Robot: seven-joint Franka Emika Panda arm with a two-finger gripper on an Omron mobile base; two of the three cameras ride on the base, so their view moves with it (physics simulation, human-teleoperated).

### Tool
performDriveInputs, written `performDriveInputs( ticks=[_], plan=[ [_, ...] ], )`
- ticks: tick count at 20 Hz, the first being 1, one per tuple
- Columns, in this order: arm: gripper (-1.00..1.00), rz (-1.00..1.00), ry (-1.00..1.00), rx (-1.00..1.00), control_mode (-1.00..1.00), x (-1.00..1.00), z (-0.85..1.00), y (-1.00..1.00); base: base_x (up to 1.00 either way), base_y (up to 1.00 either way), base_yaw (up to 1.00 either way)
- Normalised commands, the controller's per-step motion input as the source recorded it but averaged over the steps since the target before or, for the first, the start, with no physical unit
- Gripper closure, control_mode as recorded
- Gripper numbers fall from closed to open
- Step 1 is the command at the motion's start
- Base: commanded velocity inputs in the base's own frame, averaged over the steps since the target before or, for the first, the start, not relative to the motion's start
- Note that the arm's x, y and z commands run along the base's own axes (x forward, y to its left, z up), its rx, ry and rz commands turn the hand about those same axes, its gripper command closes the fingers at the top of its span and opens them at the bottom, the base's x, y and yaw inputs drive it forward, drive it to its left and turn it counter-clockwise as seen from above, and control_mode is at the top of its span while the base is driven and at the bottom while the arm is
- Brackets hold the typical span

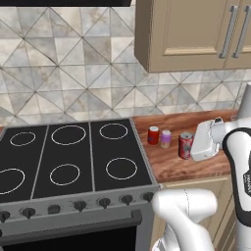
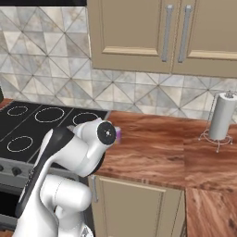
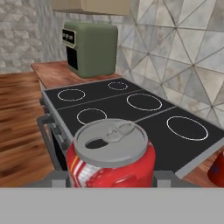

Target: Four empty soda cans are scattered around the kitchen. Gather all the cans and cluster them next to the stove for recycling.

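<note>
I'm looking over the stove [image 1: 73, 157], its black glass top with white rings running along the left of the wooden counter [image 1: 171, 166]. In the left base view my gripper [image 1: 188, 147] sits low over that counter, just right of the cooktop, and it has a red soda can [image 1: 186, 145] between its fingers. The hand view confirms it: the same red can [image 3: 111, 159] sits right up between the two dark fingertips [image 3: 164, 177], silver top and pull tab facing me, fingers closed narrow against its sides. I cannot tell whether its base touches the wood.

Two more cans stand just beside the stove's right edge, toward the back: another red can [image 1: 153, 135] and, touching or nearly touching it, a pale purple can [image 1: 166, 138]. The held can is near them, a little further right and forward.

From the right base view, a paper-towel roll [image 2: 221, 116] stands upright on its holder well away along the counter. Through the hand camera, a green appliance [image 3: 91, 48] sits beyond the far end of the cooktop.
</note>
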Motion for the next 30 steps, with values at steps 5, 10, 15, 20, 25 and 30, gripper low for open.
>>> performDriveInputs(
  ticks=[5, 10, 15, 20, 25, 30],
  plan=[
    [1.0, 0.0, 0.0, 0.0, 1.0, 0.0, 0.0, 0.0, 0.0, -0.03, 0.07],
    [1.0, 0.01, 0.0, 0.0, -1.0, 0.0, 0.0, 0.0, 0.0, 0.0, 0.0],
    [1.0, 0.0, 0.0, 0.0, -1.0, 0.07, -0.02, 0.0, 0.0, 0.0, 0.0],
    [1.0, 0.0, -0.02, 0.0, -1.0, 0.32, -0.14, 0.0, 0.0, 0.0, 0.0],
    [1.0, 0.0, -0.03, 0.0, -1.0, 0.37, -0.2, -0.02, 0.0, 0.0, 0.0],
    [1.0, 0.0, -0.03, 0.0, -1.0, 0.24, -0.24, -0.09, 0.0, 0.0, 0.0]
  ],
)
